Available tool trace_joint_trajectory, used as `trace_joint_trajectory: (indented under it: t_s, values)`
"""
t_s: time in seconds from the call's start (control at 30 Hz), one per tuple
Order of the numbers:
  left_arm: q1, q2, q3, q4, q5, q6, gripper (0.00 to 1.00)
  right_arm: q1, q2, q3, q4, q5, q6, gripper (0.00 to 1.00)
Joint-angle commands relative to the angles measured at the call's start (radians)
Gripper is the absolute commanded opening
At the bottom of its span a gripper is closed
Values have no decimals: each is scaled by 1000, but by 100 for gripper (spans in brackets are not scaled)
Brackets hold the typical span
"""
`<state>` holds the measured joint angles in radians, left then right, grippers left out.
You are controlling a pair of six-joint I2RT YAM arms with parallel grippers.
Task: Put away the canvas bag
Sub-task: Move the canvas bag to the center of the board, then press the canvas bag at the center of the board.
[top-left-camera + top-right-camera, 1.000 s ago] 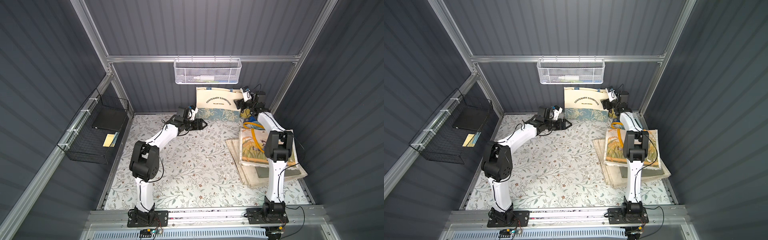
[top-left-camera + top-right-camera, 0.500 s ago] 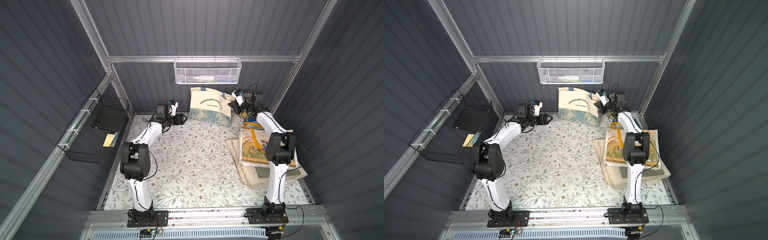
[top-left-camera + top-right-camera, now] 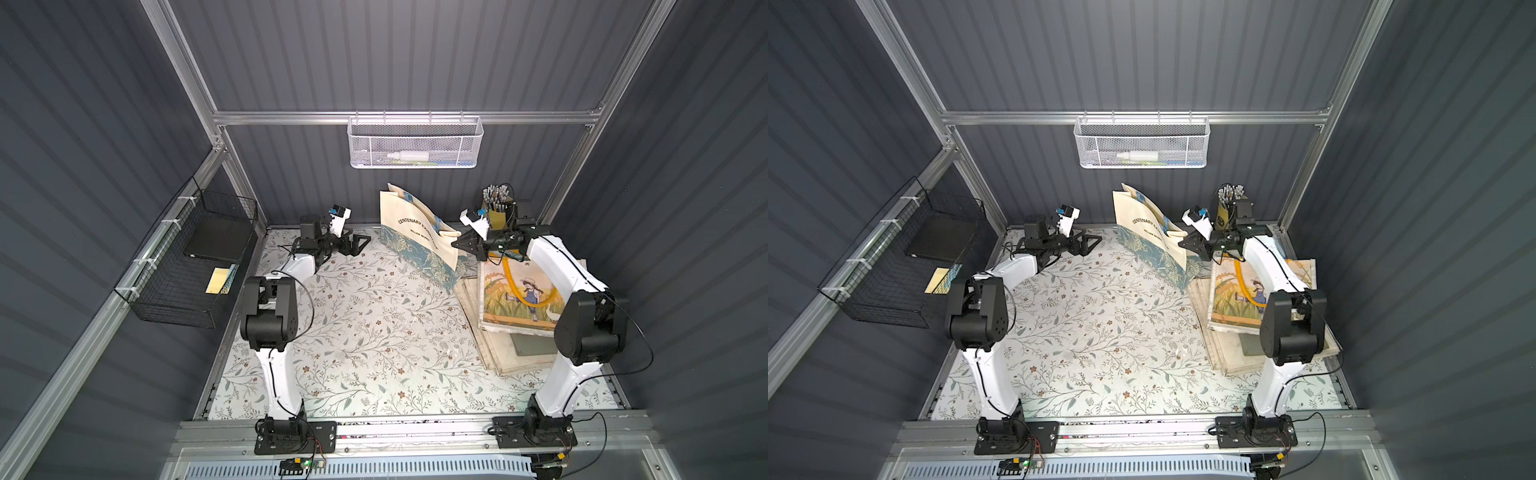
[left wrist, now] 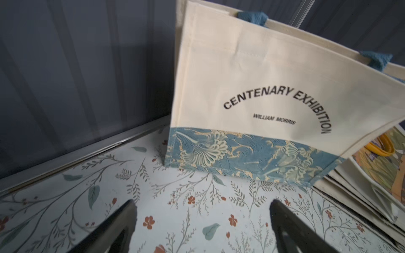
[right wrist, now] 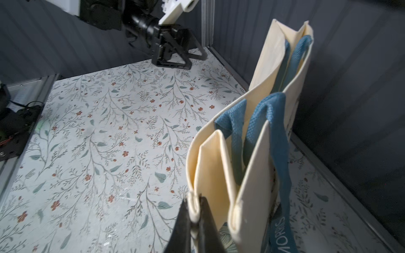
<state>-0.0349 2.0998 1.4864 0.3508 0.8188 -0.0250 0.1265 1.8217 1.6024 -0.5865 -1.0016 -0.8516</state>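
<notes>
The canvas bag [image 3: 415, 237] [image 3: 1150, 232] is cream with a blue floral band, blue handles and black lettering. It stands slanted near the back wall, and its right end reaches the stack of flat bags. My right gripper [image 3: 457, 243] [image 3: 1183, 243] [image 5: 195, 203] is shut on the folded top rim at that end of the bag [image 5: 258, 153]. My left gripper [image 3: 363, 243] [image 3: 1094, 243] [image 4: 201, 203] is open and holds nothing. It hovers low over the floral mat, left of the bag [image 4: 263, 87] and apart from it.
A stack of flat printed bags [image 3: 519, 307] lies on the right of the mat. A pen cup [image 3: 496, 208] stands in the back right corner. A white mesh basket [image 3: 415, 143] hangs on the back wall. A black wire basket [image 3: 199, 257] hangs on the left wall.
My right gripper shut on the bag's rim and pulled that end forward, slanting the bag. My left arm drew back to the left, away from the bag, and opened wider.
</notes>
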Motion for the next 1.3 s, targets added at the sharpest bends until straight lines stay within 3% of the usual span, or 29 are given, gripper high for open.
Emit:
trace_joint_trajectory:
  t_s: [0.0, 0.07, 0.17, 0.27, 0.37, 0.43, 0.5, 0.57, 0.63, 0.77, 0.8, 0.9, 1.03, 1.1, 1.17, 1.27]
  values:
    - [29, 102, 50, 351, 170, -118, 99, 15, -61, -41, -193, -74, -99, 0]
    - [32, 187, 154, 353, 219, -127, 99, 15, -94, -82, -201, -87, -82, 0]
    - [29, 278, 326, 204, 244, -8, 99, 15, -125, -118, -212, -118, -54, 0]
    - [12, 320, 399, 176, 238, 7, 99, 26, -154, -140, -205, -138, 0, 0]
    - [-23, 306, 386, 137, 229, -15, 99, 68, -199, -203, -109, -70, 138, 0]
    - [-45, 235, 271, 178, 172, -34, 99, 90, -237, -268, 9, -13, 251, 8]
    - [-67, 167, 144, 180, 135, 49, 100, 86, -263, -312, 129, 12, 339, 12]
    - [-80, 143, 139, 103, 139, 177, 99, 75, -280, -324, 212, 51, 400, 30]
    - [-76, 150, 181, 12, 147, 237, 99, 59, -290, -310, 260, 86, 451, 41]
    - [-47, 155, 127, 234, 152, 75, 100, 45, -307, -233, 264, 173, 496, 77]
    - [-45, 160, 127, 248, 170, 44, 99, 46, -309, -210, 275, 207, 518, 97]
    - [-46, 154, 126, 245, 198, 41, 99, 59, -251, -67, 212, 251, 501, 99]
    - [-33, 136, 108, 258, 225, 33, 100, 115, 6, 324, -126, 377, 329, 99]
    - [-25, 122, 93, 253, 238, 33, 99, 130, 121, 476, -187, 424, 333, 99]
    - [-18, 101, 66, 250, 235, 41, 99, 143, 157, 519, -143, 445, 379, 99]
    - [-5, 69, 28, 250, 241, 48, 100, 224, 223, 588, -200, 565, 304, 99]
